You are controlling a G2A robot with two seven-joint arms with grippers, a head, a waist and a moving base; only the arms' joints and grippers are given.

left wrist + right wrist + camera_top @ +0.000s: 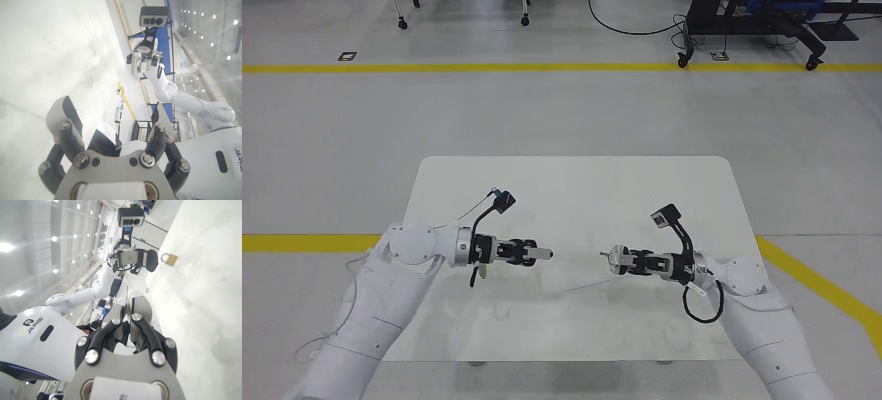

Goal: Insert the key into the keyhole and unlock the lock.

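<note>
Padlock (171, 259) lies flat on the worktop (572, 190) close by the wide-open, empty left end effector (113, 106), shackle toward it, so left's nearer, while the right end effector (614, 259) opposite pinches what looks like the key (606, 257).

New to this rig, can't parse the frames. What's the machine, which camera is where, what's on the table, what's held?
It is a two-armed robot at a white table. One picture looks down from above the arms. The other two come from a camera on each wrist, looking along that arm's jaws. The left arm has its jaws open and empty. The right arm has its jaws closed; whether they pinch anything is too small to tell. A brass-coloured padlock lies on the table, seen in the right wrist view.
</note>
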